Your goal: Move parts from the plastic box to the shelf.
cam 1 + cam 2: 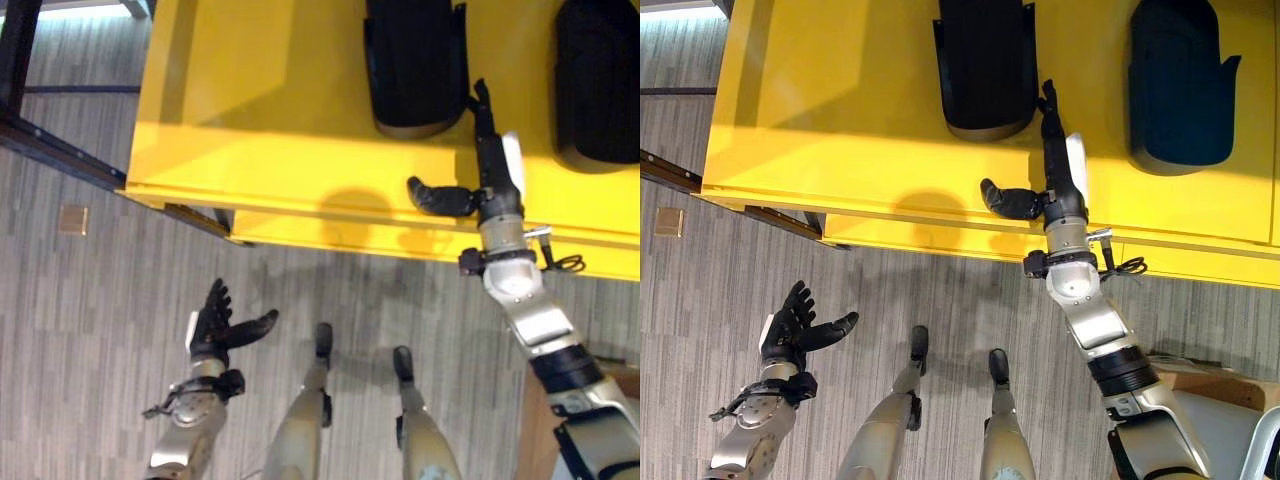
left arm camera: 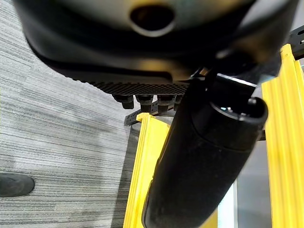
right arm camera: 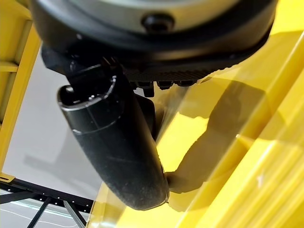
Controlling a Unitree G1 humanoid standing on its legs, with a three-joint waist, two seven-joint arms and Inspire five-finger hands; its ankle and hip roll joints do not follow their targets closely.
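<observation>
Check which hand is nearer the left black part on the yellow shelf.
Right. The right hand reaches over the yellow shelf beside the black part; the left hand hangs open above the floor.

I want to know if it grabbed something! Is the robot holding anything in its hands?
No, nothing. The right hand lies open on the yellow shelf beside a black part; the left hand hangs open over the floor.

A yellow shelf (image 1: 840, 100) stands on grey striped flooring (image 1: 940, 290). On its flat top lie 2 black parts: one (image 1: 985, 65) near the middle and another (image 1: 1180, 85) well apart toward the right, both reaching past the far edge of view. A small tan square (image 1: 668, 222) lies on the floor to the left.
</observation>
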